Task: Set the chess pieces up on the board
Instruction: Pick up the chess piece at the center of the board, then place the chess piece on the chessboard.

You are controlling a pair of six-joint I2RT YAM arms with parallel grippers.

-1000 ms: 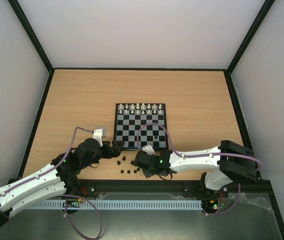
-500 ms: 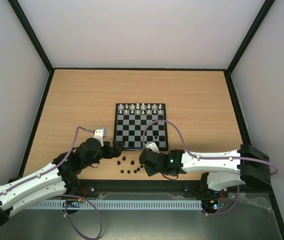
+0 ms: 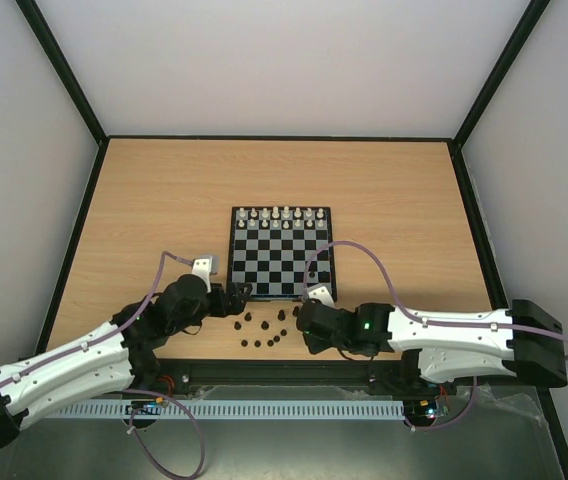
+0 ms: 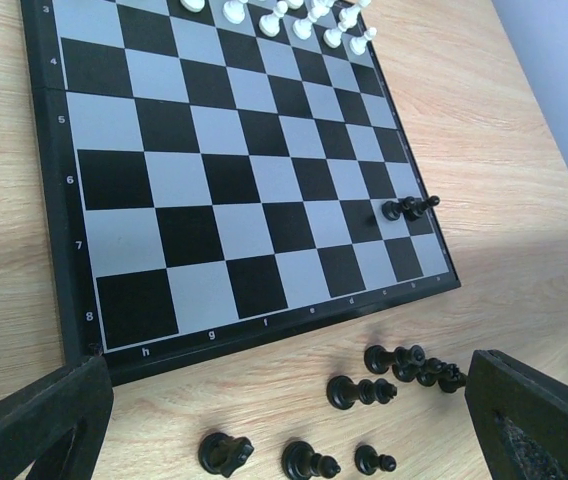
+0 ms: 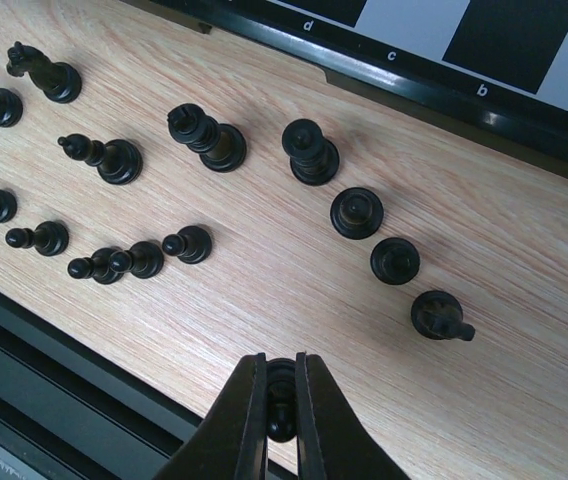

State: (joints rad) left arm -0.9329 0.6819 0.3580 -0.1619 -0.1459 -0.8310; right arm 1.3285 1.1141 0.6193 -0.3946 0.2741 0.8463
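Light wood-grain table [image 3: 164, 200]. Directly on it:
- board [image 3: 264, 270], flat, straight ahead of the left gripper [image 4: 284, 410] jaws, its near corner just beyond the left finger.
- loose dark chess pieces [image 5: 207, 135], a dozen-odd on bare wood ahead of the right gripper [image 5: 282, 400] jaws. They fan out to both sides, between the jaws and the board's lettered edge, all apart from its border.

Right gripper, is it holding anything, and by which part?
Yes. The right gripper pinches one dark chess piece by its sides, between the fingertips.
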